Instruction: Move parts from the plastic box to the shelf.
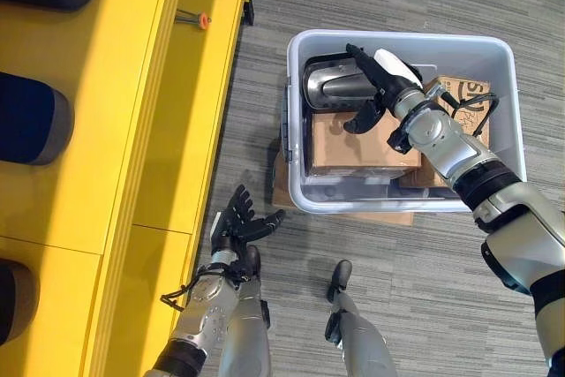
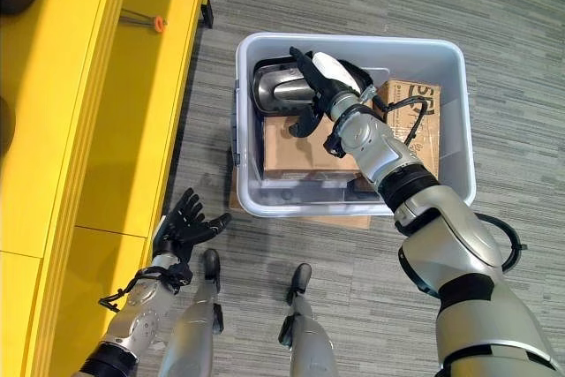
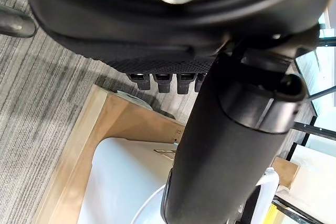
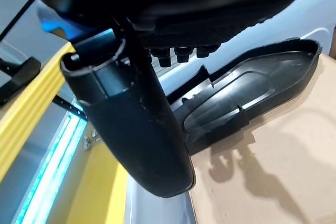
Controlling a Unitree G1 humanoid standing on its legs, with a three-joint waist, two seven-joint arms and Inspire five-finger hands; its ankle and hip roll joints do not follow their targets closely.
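- Reaching into the plastic box (image 1: pixel 508 112), the right hand (image 1: pixel 381 86) is seen above a dark moulded part (image 1: pixel 335 87) that lies at the box's far end, partly on a cardboard carton (image 1: pixel 353 149); its fingers are spread and only lightly curved, and nothing is held yet.
- A failed grasp is judged the main risk: the part is glossy, curved and shell-like, so it could slide out from between thumb and fingers if they are closed on the rounded back instead of on an edge.
- The part is wedged near the box wall, as the right wrist view shows (image 4: pixel 252 93); if the fingers are driven down beside it, they could be jammed against the wall or the part tipped further into the corner.
- The carton beneath could be dragged or tilted if it is pressed by the hand, and the part's pose would then be changed.
- The box itself rests on a cardboard carton (image 1: pixel 353 215) on the carpet; a sideways pull could shift it.
- The left hand (image 1: pixel 237 225) is held open, empty, low beside the yellow shelf (image 1: pixel 168 130), well apart from the box; no support can be given from there.
- A small orange-tipped tool (image 1: pixel 190 18) lies on the shelf and could be knocked when the part is placed there.
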